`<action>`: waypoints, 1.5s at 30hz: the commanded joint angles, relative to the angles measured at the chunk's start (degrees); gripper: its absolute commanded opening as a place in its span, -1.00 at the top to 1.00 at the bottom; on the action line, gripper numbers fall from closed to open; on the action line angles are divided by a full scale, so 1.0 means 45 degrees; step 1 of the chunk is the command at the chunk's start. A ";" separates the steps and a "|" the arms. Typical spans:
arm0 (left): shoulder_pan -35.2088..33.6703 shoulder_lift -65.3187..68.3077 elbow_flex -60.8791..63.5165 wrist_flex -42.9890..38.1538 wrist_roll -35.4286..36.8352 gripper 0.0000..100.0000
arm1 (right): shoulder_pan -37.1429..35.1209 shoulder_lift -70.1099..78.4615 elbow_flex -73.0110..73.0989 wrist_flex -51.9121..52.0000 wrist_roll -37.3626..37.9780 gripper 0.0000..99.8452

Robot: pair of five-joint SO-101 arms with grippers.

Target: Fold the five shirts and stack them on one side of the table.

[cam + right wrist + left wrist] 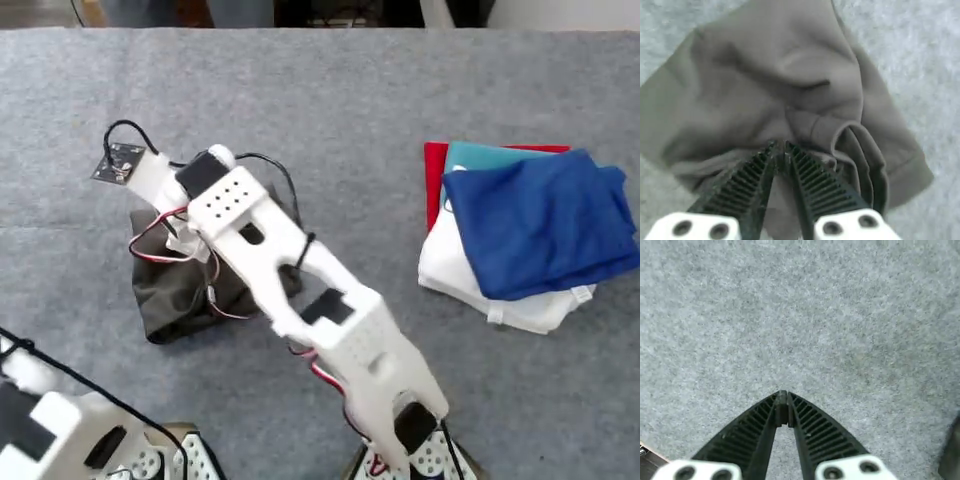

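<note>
A dark grey shirt lies bunched on the left half of the grey table cover, partly under the right arm. In the right wrist view my right gripper is shut, its tips down at a crease of the dark shirt; no cloth shows between the fingers. At the right lies a stack of folded shirts: blue on top, teal and red edges behind, white at the bottom. My left gripper is shut over bare grey cover.
The left arm's base sits at the near left corner. The grey table cover stretches open across the back and between the dark shirt and the stack. A dark shape pokes in at the left wrist view's edge.
</note>
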 commanded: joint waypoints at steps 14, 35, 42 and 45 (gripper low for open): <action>-0.0107 -0.1602 0.1260 -0.0391 -0.0098 0.94 | 0.0410 0.3487 -0.6027 0.2735 0.0098 0.97; -0.0029 -0.1485 0.1280 -0.0391 -0.0098 0.94 | 0.3263 -0.6965 1.1634 0.1543 0.0215 0.97; -0.0010 -0.1485 0.1280 -0.0391 -0.0098 0.94 | 0.2794 -0.8527 0.9700 0.1465 0.0176 0.97; -0.0010 -0.1485 0.1280 -0.0391 -0.0098 0.94 | 0.1348 -0.8078 0.8547 0.1270 0.0117 0.97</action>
